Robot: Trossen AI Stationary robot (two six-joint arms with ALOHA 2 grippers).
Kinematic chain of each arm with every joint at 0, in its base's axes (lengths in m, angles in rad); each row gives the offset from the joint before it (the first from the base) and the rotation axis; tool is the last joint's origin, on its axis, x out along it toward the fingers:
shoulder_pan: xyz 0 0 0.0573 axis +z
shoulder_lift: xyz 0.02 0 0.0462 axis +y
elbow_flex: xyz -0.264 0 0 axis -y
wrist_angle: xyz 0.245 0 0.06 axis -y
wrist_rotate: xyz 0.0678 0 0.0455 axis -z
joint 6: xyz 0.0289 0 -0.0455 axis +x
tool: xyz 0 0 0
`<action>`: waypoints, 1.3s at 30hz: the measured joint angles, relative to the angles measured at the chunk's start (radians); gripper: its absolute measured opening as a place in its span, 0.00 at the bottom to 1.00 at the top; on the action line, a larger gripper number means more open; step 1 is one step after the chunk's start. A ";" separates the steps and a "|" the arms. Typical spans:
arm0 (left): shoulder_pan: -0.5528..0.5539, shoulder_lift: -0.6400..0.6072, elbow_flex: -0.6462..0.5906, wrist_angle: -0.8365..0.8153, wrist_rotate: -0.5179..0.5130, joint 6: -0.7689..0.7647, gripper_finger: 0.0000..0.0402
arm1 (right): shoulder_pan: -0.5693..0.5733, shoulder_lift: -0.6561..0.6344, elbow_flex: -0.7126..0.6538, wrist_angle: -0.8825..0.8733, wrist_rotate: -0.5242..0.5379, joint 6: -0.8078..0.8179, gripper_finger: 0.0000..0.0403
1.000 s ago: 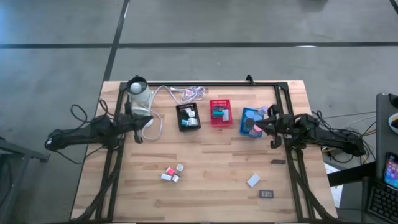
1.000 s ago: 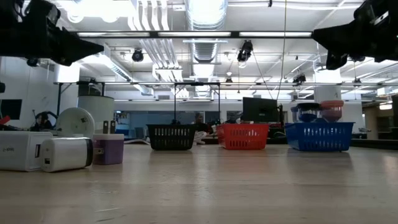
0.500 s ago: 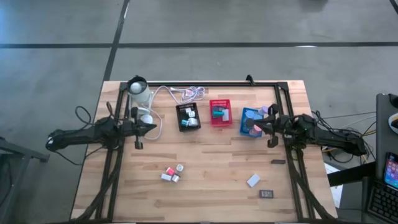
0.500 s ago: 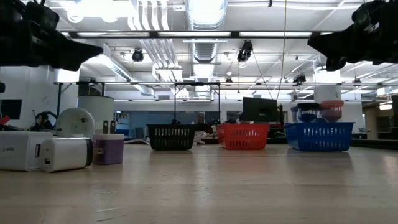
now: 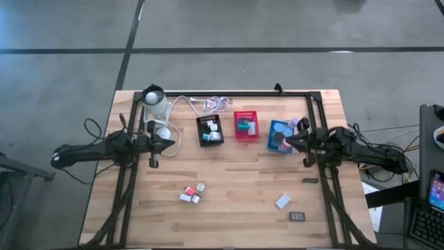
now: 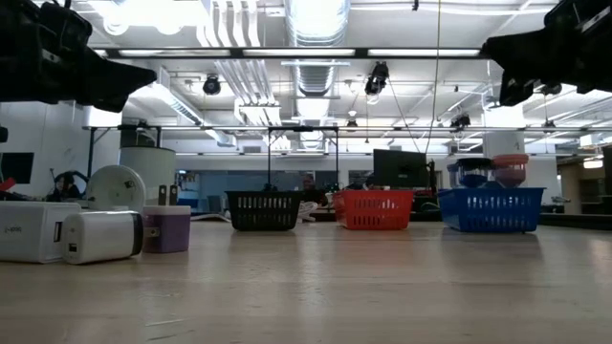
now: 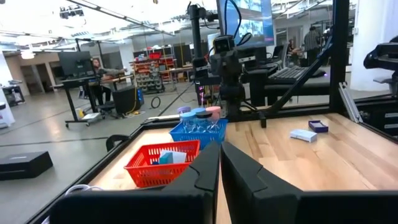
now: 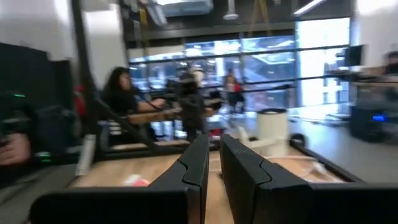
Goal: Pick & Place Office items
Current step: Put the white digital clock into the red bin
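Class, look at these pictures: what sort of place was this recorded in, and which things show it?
Probably an open lab or workshop: exposed ceiling ducts, desks with monitors, and two robot arms at a wooden table.

Several office items lie loose on the wood: a tight cluster of small pink and white blocks (image 5: pixel 191 194) near the front centre, and, well apart to the right, a white block (image 5: pixel 282 201) lying tilted with a small dark rectangle (image 5: pixel 297 217) just beside it. Another thin dark piece (image 5: pixel 309 180) rests farther back by the right rail. Clear jars with blue, pink and lavender lids (image 7: pixel 198 114) stand upright, sorted in the blue container, while white and teal pieces (image 5: pixel 244 126) sit in the other two.
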 joint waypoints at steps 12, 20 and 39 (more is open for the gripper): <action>0.000 0.000 0.008 -0.003 -0.027 -0.079 0.06 | 0.000 -0.011 -0.007 -0.012 0.141 -0.049 0.09; 0.000 0.008 0.001 -0.011 0.035 -0.141 0.05 | 0.031 0.004 -0.007 -0.003 0.151 -0.063 0.09; -0.054 0.404 0.268 -0.070 0.055 -0.159 0.02 | 0.041 0.006 -0.007 -0.033 0.148 -0.071 0.09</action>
